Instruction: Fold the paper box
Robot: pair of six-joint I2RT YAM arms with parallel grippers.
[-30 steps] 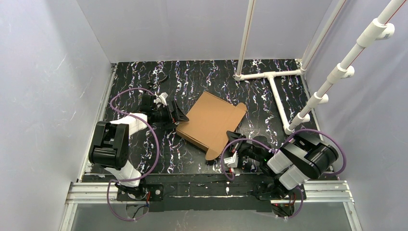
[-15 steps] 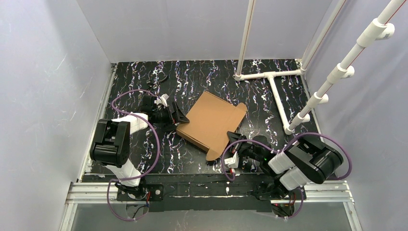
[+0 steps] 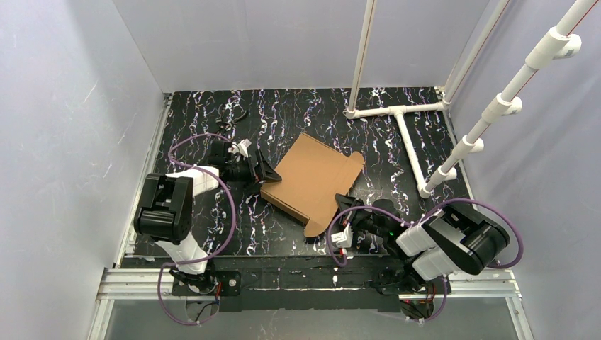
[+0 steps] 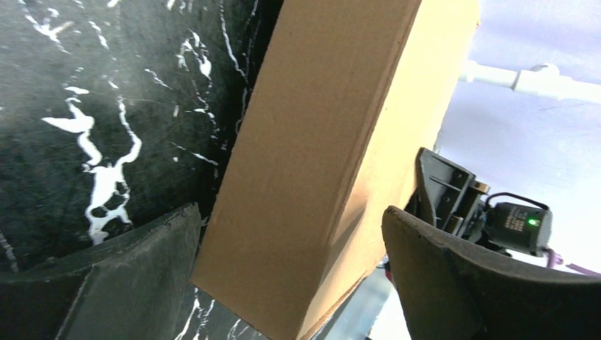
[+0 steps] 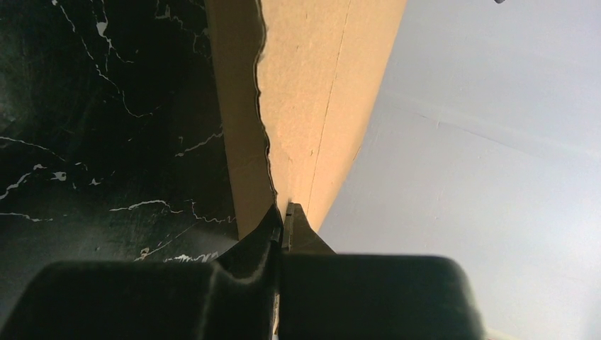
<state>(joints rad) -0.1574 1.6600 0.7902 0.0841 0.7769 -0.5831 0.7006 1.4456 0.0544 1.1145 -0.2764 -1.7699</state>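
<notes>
Box (image 3: pixel 310 177) mid-bench (image 3: pixel 283 113), looks mostly formed: walls up, lid down. Left pincer (image 3: pixel 264 171) spread, straddling box's left corner. Right pincer (image 3: pixel 345 202) pressed together, tips at near flap (image 3: pixel 314 225); grip unclear. Likely left: tuck 2 protruding flaps.

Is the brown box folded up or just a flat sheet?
Folded up, mostly: the paper box shows a top and a side wall, but a rounded flap sticks out at its near corner.
</notes>
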